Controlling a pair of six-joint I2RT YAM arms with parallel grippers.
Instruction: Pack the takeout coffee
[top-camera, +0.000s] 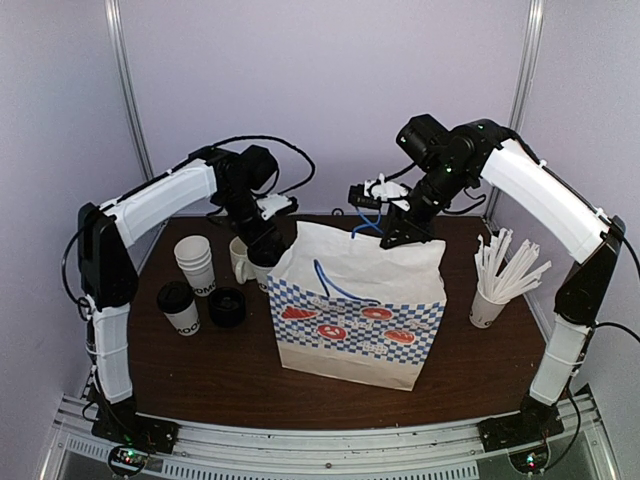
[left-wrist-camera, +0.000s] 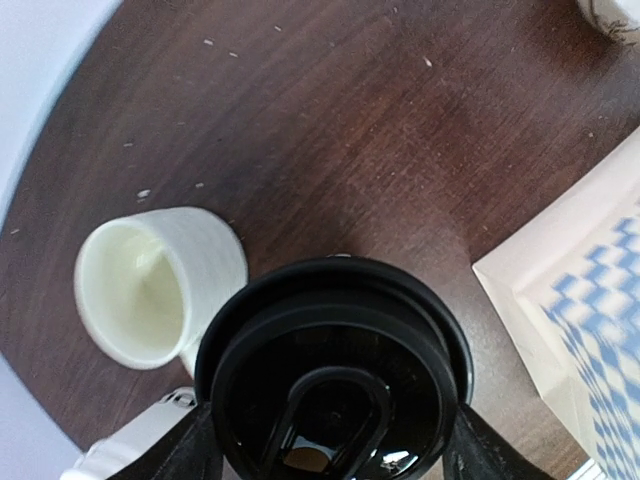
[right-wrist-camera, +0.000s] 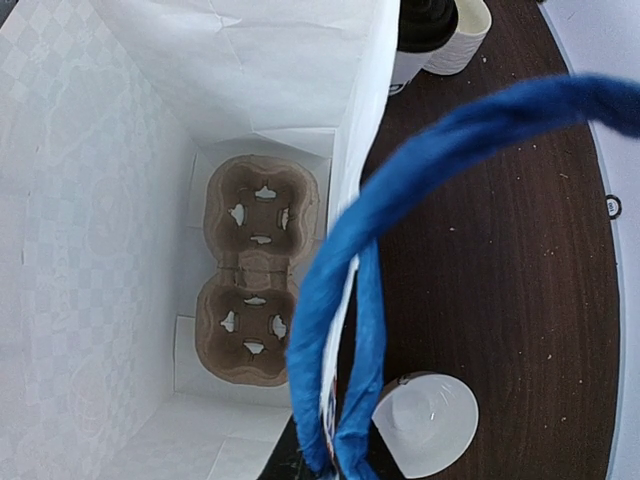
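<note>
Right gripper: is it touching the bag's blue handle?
Touching. Right wrist view: the blue handle curves in a loose loop from the right gripper, which pinches it at the bag's rim.

Bag (right-wrist-camera: 100, 200) mouth open over two vacant carrier (right-wrist-camera: 255, 270) wells; blue handle (right-wrist-camera: 450, 150) crosses one rim; mug (left-wrist-camera: 150, 285) and bag wall flank takeout coffee (left-wrist-camera: 335, 385).

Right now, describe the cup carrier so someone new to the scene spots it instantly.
Start at the checkered paper bag standing mid-table, its blue handle held up by the right hand. Look down through its open mouth: the cup carrier lies flat on the bag's floor. It is the only brown thing against the white lining, with two empty wells.
</note>
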